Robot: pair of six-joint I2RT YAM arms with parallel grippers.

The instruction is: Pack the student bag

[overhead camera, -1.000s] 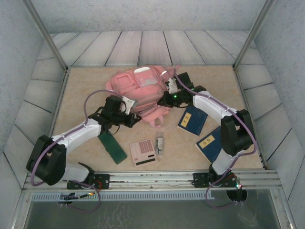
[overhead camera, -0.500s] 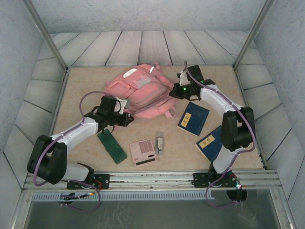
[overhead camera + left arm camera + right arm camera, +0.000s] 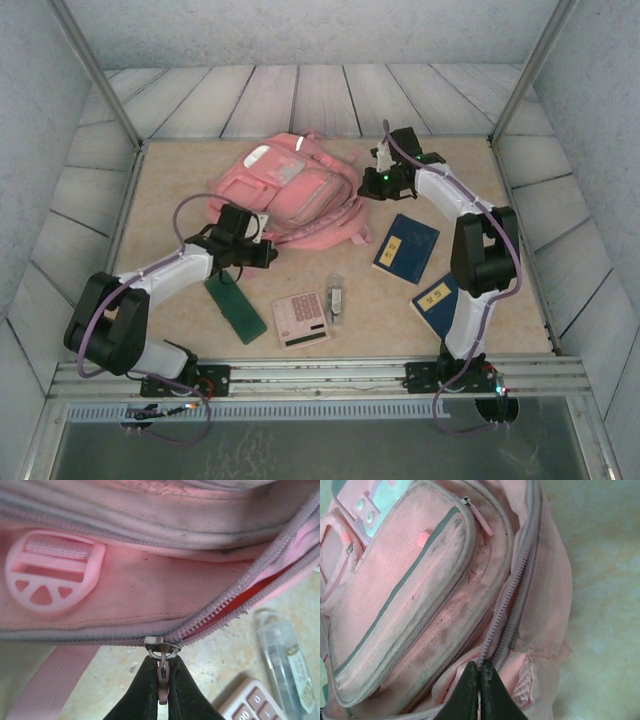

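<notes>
The student bag [image 3: 290, 188], a pink backpack with zipped front pockets, lies on the tan table at the back centre. My left gripper [image 3: 266, 224] is at its near left edge. In the left wrist view the left gripper [image 3: 161, 682] is shut on the pink zipper pull below the metal slider [image 3: 161, 646]. To the right of the slider the zip is parted and shows red lining. My right gripper [image 3: 365, 183] is at the bag's right side. In the right wrist view the right gripper [image 3: 479, 672] is shut on the zip edge of the student bag [image 3: 405, 590].
Two blue booklets [image 3: 406, 248] [image 3: 437, 298] lie at the right. A pink calculator [image 3: 302, 318], a small clear item [image 3: 336, 298] and a green flat case [image 3: 235, 308] lie in front of the bag. The calculator [image 3: 250, 705] and clear item [image 3: 282, 655] lie close under the left gripper.
The bag has swung and slid left and toward the back. My right gripper moved back and right along its side. My left gripper drew left, still holding the pull.
</notes>
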